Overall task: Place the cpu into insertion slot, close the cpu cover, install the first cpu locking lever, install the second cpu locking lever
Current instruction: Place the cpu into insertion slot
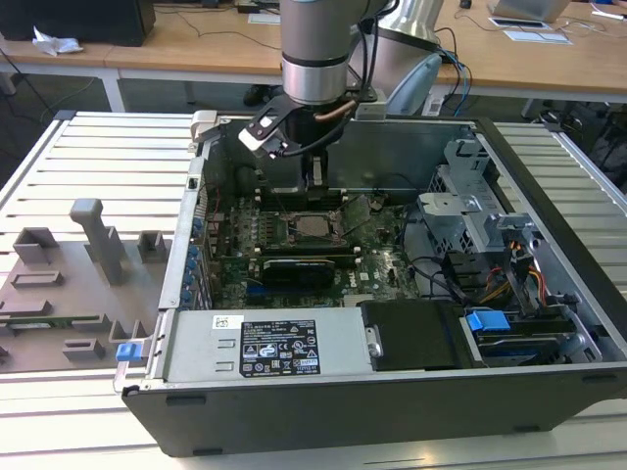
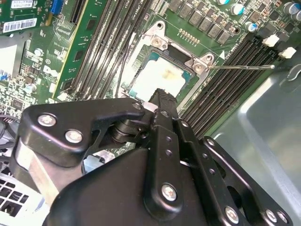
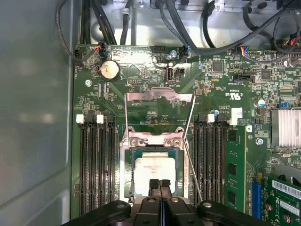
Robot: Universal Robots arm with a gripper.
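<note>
Cpu (image 3: 155,174): seated flat in its socket, mid-motherboard (image 3: 221,84), inside the open computer case (image 1: 392,401) on the table (image 1: 98,147).
Cpu cover (image 3: 160,97): tipped back open on its hinge beside the chip, not over it.
Locking lever (image 3: 192,169): a thin rod standing free along one side of the socket, unlatched.
Gripper (image 3: 160,184): fingertips pressed together, holding nothing, just above the cpu's edge.
Step in hand: placement looks finished; closing the cover, probably.
What it calls for: tipping the frame down squarely over the chip, clear of the lever.

A pale ribbed metal worktable (image 1: 108,157) spans the foreground. Behind it stand long light wooden desks (image 1: 196,49) on white legs (image 1: 114,90), over a dark grey floor (image 1: 196,95).
</note>
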